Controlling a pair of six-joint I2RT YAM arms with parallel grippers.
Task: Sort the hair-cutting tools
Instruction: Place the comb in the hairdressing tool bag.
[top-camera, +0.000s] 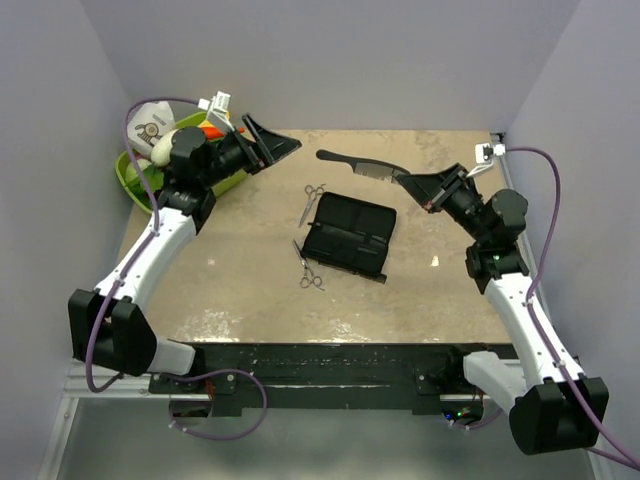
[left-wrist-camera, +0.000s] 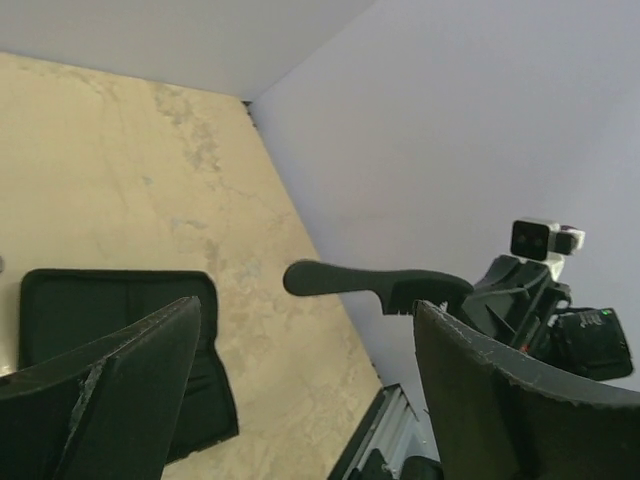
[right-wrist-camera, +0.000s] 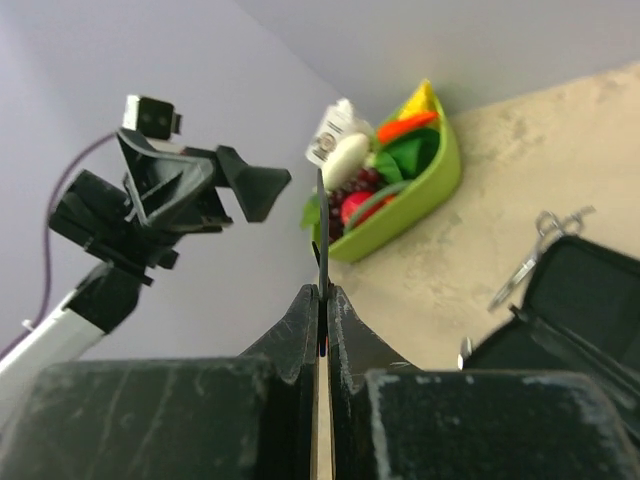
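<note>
At the far left corner of the mottled tan bench (top-camera: 240, 290), a lime-green plastic bin (top-camera: 128, 178) is sitting, filled with toy food. A white packet (top-camera: 152, 128) in it is carrying a round printed mark too small to read. Just right of the bin, the left end effector (top-camera: 275, 150) is hovering above the bench, its jaws standing wide apart with nothing between them.

Near the middle, two slim silver metal scissors with ring handles are lying flat on the bench. The far scissors (top-camera: 313, 200) are lying just beside the far left corner of a flat black rectangular case (top-camera: 350, 235). The near scissors (top-camera: 308, 267) are lying just beside its near left corner. Both are lying well apart from either end effector.

Toward the far right corner, the right end effector (top-camera: 412, 183) is pinching the toothed end of a thin black comb (top-camera: 360, 165), jaws closed on it. The comb is sticking out leftward in the air, its rounded handle pointing toward the left end effector without touching it.
</note>
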